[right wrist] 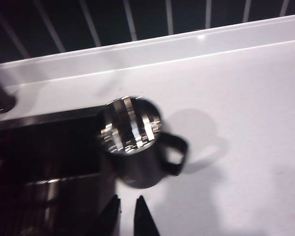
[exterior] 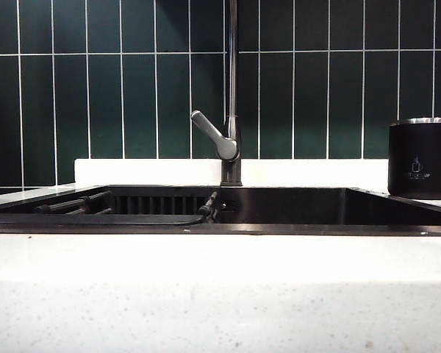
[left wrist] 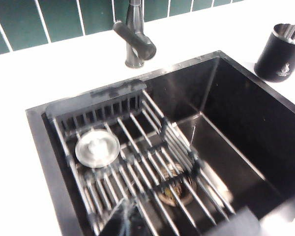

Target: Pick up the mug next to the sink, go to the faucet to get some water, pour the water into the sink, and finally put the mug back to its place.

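Note:
The black mug (exterior: 420,158) with its silver rim stands upright on the white countertop, right of the sink (exterior: 279,229). In the right wrist view the mug (right wrist: 132,147) stands just beyond my right gripper (right wrist: 127,209), handle turned away from the basin. That gripper's dark fingertips stand a narrow gap apart with nothing between them. The faucet (exterior: 233,88) rises behind the sink, its grey lever (exterior: 214,136) angled left. My left gripper (left wrist: 128,221) hangs blurred over the sink (left wrist: 246,113), shut and empty, far from the mug (left wrist: 281,54). Water is out of view. Neither arm shows in the exterior view.
A rack of metal bars (left wrist: 137,162) lies in the left part of the basin with a round silver disc (left wrist: 97,147) on it. The drain (left wrist: 174,194) sits below the bars. Dark green tiles (exterior: 132,95) form the wall behind. White speckled countertop (exterior: 220,294) surrounds the sink.

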{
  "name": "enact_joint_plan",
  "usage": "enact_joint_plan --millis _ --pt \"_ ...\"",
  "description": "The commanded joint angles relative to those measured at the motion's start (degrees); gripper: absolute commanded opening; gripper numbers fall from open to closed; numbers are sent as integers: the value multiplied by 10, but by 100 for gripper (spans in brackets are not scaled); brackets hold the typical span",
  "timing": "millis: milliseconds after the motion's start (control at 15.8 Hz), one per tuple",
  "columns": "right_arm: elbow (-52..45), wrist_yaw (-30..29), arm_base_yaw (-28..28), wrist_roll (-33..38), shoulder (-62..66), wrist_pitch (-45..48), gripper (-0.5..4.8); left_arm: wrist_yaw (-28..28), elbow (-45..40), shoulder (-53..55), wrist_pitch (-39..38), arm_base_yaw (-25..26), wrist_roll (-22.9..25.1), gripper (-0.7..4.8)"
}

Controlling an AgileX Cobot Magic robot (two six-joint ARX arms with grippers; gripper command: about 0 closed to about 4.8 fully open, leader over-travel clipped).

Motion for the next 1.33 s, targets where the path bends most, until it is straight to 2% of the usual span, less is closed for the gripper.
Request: enact_joint_plan --millis 63,253,380,633,759,1139,1328 --pt "-31 12 42 1 -66 -8 49 -9 -1 -37 -75 -1 5 -6" --pt "-75 11 66 -7 -144 -17 49 -22 -53 -108 -92 -1 4 -6" --pt "-81 9 67 -10 -188 -57 50 -20 -92 -159 -100 -1 3 -6" --pt "-82 9 69 -9 -233 -101 53 -28 -117 -175 -92 0 5 -5" --pt "-85 15 69 -5 -229 -93 48 -50 -141 -172 -41 0 4 -5" --pt "-164 18 73 -5 -246 -6 42 -49 -255 -174 119 0 2 -5" --pt "-245 18 72 -10 -294 45 28 -49 -302 -180 157 0 -30 -5"
